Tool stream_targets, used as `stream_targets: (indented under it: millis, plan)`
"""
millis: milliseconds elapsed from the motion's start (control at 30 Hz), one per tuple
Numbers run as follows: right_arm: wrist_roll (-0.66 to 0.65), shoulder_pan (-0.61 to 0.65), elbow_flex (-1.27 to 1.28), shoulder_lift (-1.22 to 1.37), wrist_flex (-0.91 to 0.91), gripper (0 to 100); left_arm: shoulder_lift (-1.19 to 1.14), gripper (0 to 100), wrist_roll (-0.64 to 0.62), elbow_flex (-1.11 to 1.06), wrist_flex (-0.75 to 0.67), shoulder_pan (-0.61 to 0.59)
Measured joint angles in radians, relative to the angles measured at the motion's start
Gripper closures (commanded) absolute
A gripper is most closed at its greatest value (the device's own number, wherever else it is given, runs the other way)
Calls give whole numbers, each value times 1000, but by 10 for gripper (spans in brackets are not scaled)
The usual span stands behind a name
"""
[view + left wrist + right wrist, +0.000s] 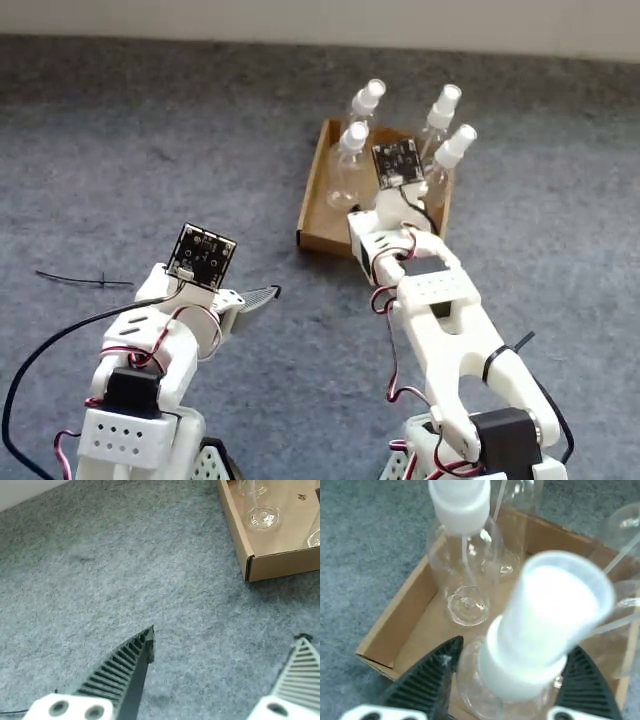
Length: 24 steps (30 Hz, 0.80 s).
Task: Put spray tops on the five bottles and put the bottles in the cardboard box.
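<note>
The cardboard box (318, 200) sits on the grey carpet with clear bottles standing in it, each with a white spray top (366, 99). My right gripper (507, 672) is low over the box (395, 630), opening around a capped bottle (545, 625) whose body sits between both fingers. Another capped bottle (465, 565) stands just behind it. My left gripper (255, 300) hovers above bare carpet to the left of the box, open with nothing in it (225, 645). The box corner (280, 562) and a bottle base (262, 517) appear beyond it.
A thin black cable tie (85, 280) lies on the carpet at the far left. A pale wall edge (320, 20) runs along the back. Open carpet surrounds the box on its left and front.
</note>
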State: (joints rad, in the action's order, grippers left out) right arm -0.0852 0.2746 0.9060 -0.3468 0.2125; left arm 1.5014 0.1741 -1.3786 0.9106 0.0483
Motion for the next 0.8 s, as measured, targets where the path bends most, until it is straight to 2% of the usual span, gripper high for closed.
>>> stream_targets:
  millis: [233, 600, 800]
  plan:
    - [0, 0, -106, -112, 183, 742, 0, 632, 0, 0, 0, 0]
    - [0, 48, -445, -210, 531, 742, 0, 632, 0, 0, 0, 0]
    - [0, 52, -482, -315, 634, 742, 0, 632, 0, 0, 0, 0]
